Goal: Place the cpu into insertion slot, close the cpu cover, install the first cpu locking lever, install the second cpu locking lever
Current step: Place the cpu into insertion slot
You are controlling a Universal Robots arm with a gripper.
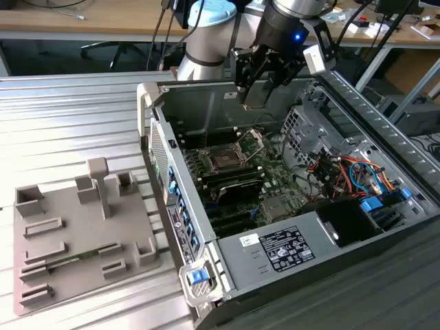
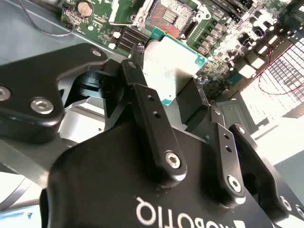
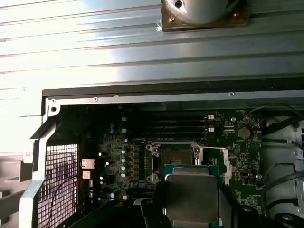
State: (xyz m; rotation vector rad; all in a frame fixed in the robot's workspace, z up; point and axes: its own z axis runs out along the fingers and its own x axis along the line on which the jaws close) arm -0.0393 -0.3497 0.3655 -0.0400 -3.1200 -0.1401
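Observation:
My gripper (image 1: 256, 95) hangs over the open computer case, shut on the cpu (image 1: 256, 97), a flat silvery square. In both wrist views the cpu (image 2: 170, 64) (image 3: 190, 192) sits between the black fingers (image 2: 148, 114), held by two opposite edges. The insertion slot (image 1: 223, 160) lies below on the green board, dark, uncovered and with nothing in it; it also shows in both wrist views (image 2: 173, 12) (image 3: 174, 156). The cpu cover (image 1: 253, 140) stands raised at the slot's far edge. The cpu is well above the slot, not touching the board.
The case walls (image 1: 199, 213) ring the board. Memory slots (image 3: 166, 124) run beside the socket. Coloured cables (image 1: 347, 172) and a drive cage fill the case toward the exterior view's right. A grey fixture plate (image 1: 82, 234) with holders lies at that view's left.

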